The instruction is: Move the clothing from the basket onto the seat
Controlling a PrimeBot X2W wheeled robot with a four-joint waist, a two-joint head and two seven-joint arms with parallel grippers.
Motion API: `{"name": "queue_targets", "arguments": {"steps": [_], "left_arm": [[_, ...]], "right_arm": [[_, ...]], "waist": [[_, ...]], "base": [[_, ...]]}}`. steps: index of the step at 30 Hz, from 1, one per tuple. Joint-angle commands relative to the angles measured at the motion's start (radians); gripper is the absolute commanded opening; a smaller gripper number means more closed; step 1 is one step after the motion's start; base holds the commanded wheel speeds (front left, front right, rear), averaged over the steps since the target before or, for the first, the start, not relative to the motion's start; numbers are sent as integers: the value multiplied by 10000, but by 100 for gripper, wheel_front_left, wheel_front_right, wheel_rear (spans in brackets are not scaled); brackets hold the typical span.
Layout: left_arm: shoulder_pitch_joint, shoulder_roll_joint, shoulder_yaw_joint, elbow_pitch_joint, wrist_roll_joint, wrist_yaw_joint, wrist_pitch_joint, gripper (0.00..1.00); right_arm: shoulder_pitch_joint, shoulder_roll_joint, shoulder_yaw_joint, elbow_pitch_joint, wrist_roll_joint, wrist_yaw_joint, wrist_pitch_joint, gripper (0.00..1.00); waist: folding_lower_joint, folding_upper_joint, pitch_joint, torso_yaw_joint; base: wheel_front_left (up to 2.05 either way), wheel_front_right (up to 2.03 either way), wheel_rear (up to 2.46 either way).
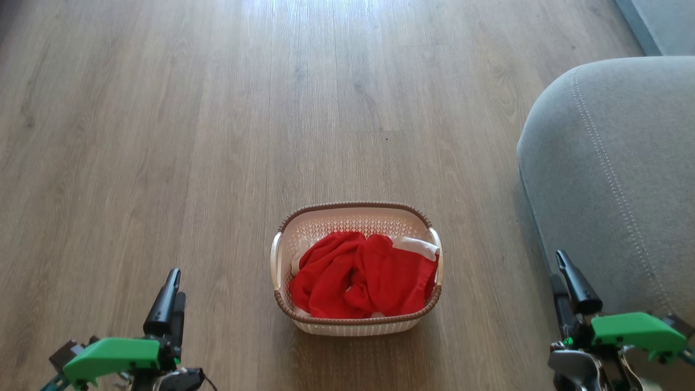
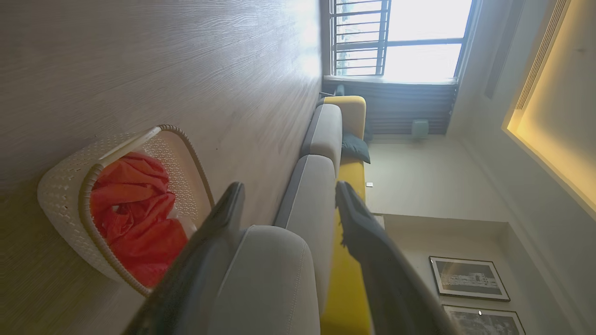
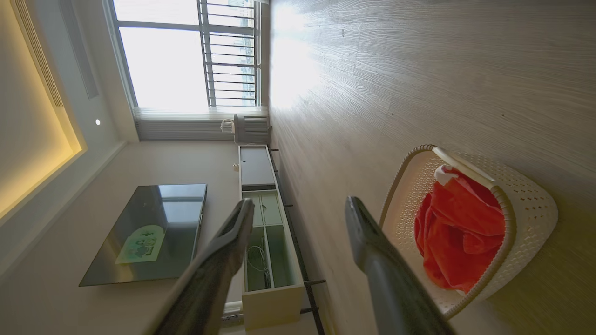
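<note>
The clothing [image 1: 361,279], red with a strip of white, is seen heaped inside the basket [image 1: 355,208], which is set on the wooden floor [image 1: 217,136] between the two arms. The seat [image 1: 613,179], grey and stitched along its rounded edge, is found on the robot's right, apart from the basket, with a stretch of floor between them.

The left pincer [image 2: 289,190] is held empty with its fingers spread apart. In the head view it is placed low at the left, over the floor and well apart from the basket. The right pincer [image 3: 300,204] is likewise spread and empty. In the head view it is placed low at the right, in front of the seat's near edge. In each wrist view the basket with its red heap is shown to one side of the fingers, untouched by them.
</note>
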Motion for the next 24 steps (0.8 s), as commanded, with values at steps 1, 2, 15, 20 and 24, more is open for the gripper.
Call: {"name": "queue_targets", "arguments": {"steps": [1,2,15,20,24], "left_arm": [[-608,130,5,-266,287,-16,-107,100],[-636,129,8,-265,407,-17,-136,100],[-962,93,88,-287,2089,-28,-517,100],[-1100,85,157,-326,2871,-34,-692,100],[-1167,85,166,-343,3272,-36,-780,100]], "right_arm": [[-655,-273,160,-290,-178,0,-130,100],[-701,-305,231,-272,-244,0,-167,100],[-1222,-568,734,-167,-1639,0,-560,100],[-1398,-659,935,-137,-2420,0,-737,100],[-1486,-716,1066,-110,-2814,0,-825,100]], "waist": [[0,0,2,-2],[0,0,3,-3],[0,0,25,-23],[0,0,39,-19],[0,0,42,-15]], "base": [[0,0,0],[0,0,0],[0,0,0],[0,0,0],[0,0,0]]}}
